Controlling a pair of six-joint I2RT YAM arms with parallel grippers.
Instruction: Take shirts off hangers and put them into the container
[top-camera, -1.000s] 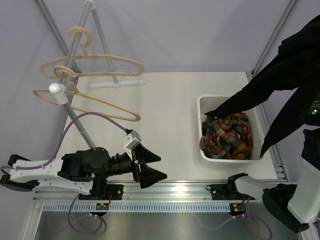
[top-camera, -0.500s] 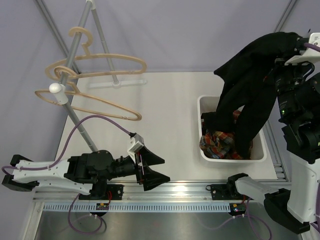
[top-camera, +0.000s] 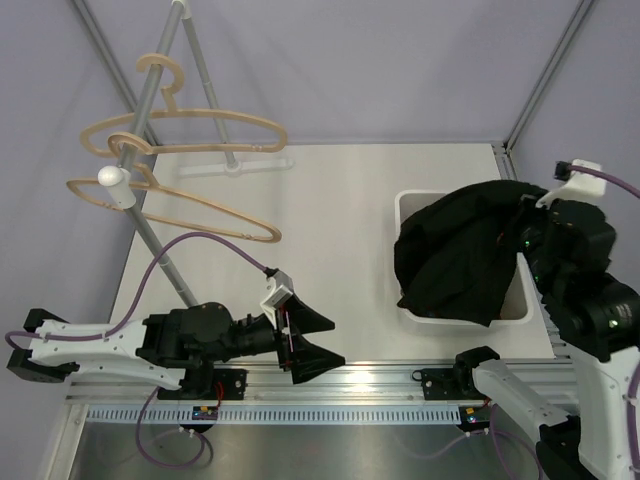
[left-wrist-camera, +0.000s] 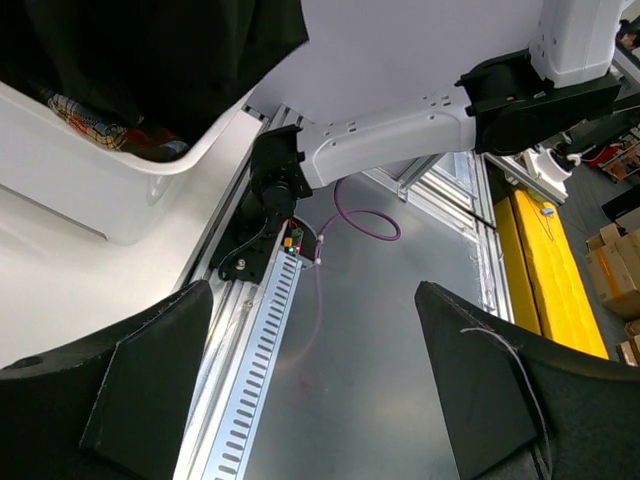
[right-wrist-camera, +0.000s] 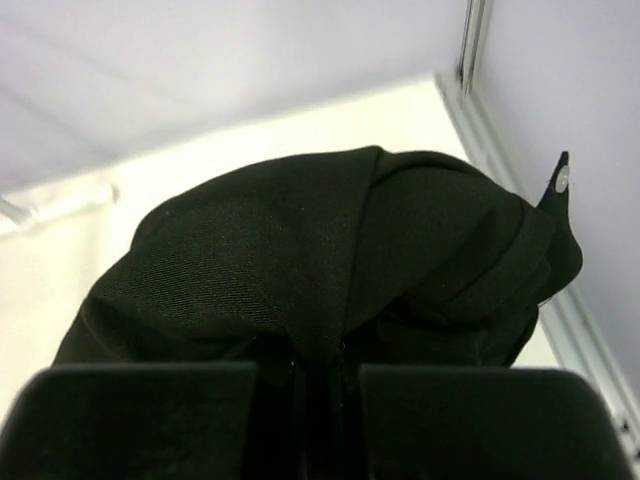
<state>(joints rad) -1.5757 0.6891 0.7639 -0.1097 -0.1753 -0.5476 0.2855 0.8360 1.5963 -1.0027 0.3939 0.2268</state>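
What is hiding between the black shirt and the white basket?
The plaid shirt. It lies in the white basket under the black shirt, with only a colourful edge peeking out. The left wrist view shows it.

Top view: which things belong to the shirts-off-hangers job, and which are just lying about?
Part of the job:
black shirt, pinched in the right gripper and draped over the white basket
plaid shirt inside the basket
two bare wooden hangers

Just there:
grey rail
purple cable
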